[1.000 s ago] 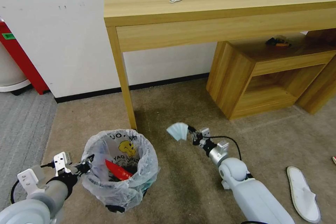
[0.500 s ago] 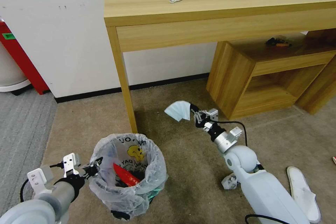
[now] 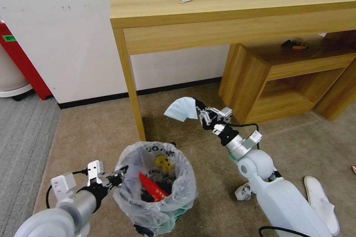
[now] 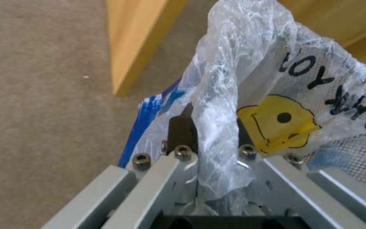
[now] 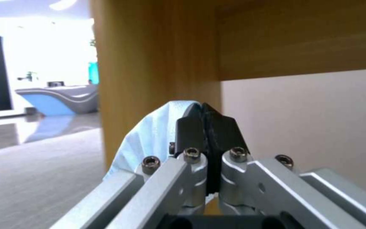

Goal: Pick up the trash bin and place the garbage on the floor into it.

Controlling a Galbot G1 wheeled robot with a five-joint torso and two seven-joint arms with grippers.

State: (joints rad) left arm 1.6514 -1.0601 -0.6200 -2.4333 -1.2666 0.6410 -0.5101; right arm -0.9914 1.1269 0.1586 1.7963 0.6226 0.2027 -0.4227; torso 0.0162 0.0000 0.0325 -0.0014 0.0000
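Note:
The trash bin (image 3: 157,187), lined with a crinkly white bag with a yellow figure (image 4: 318,95), hangs low over the beige floor (image 3: 92,133). My left gripper (image 3: 119,177) (image 4: 213,133) is shut on the bin's rim and bag. A red wrapper (image 3: 152,187) lies inside. My right gripper (image 3: 202,113) (image 5: 206,127) is shut on a light blue pleated piece of garbage, like a face mask (image 3: 181,109) (image 5: 149,140). It holds the piece in the air beyond the bin, beside the desk leg. Crumpled white paper (image 3: 243,192) and a white slipper (image 3: 322,200) lie on the floor at the right.
A wooden desk stands ahead, its leg (image 3: 131,92) just beyond the bin. A low wooden cabinet (image 3: 259,89) is under the desk at the right. Grey ribbed carpet (image 3: 22,137) begins at the left. A small red scrap (image 3: 353,169) shows at the right edge.
The left gripper has carried the bin to the right, toward the middle. The right gripper has lifted the light blue piece higher and a little to the left.

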